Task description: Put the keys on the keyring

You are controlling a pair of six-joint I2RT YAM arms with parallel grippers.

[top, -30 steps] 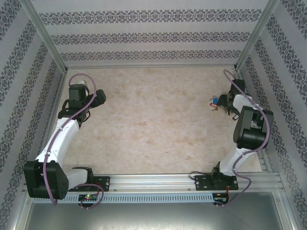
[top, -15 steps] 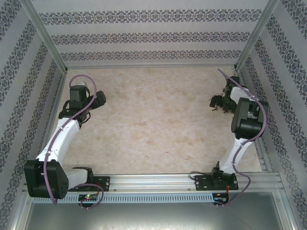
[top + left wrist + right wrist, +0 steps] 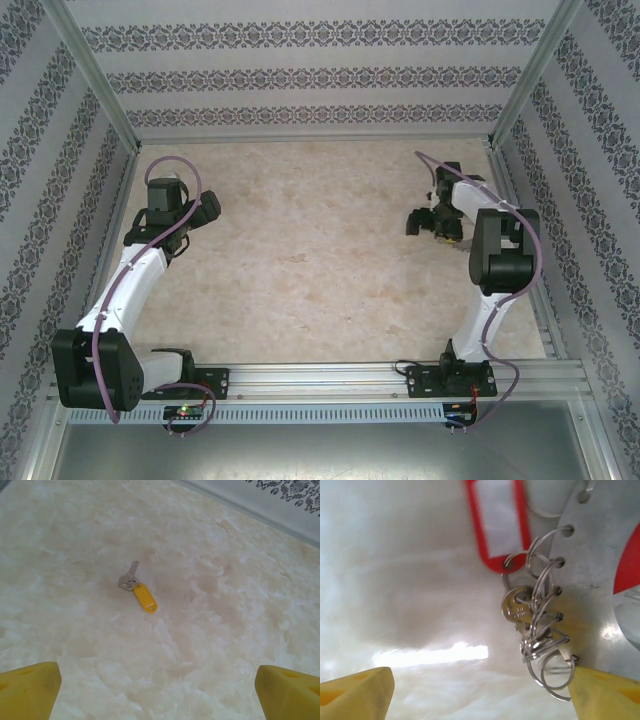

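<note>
Yellow plastic marks the one loose key [image 3: 137, 586]: a single silver key on a small loop with a single yellow tag, lying flat on the pale marbled surface [image 3: 225, 630], ahead of the left hand [image 3: 160, 692]. That hand's two fingers stand wide apart with nothing between them.

Across the surface, well apart from the key, the right hand [image 3: 480, 695] also has its fingers spread. The keyring [image 3: 600, 580], one grey metal plate with a row of holes along its edge, sits against the right finger. I cannot tell whether it rests on that finger or only passes it. The other finger touches nothing. On the ring I count one brassy key [image 3: 517, 607] and one red tag [image 3: 497, 525], cut off by the frame edge. The wire loops overlap too much to count.

The likely trouble is the pickup. A thin key lying flat may slide under the fingers, or they may pinch only the tag, leaving the key dangling and twisting. An unclamped ring could also shift or swing while the small loop is being threaded.
</note>
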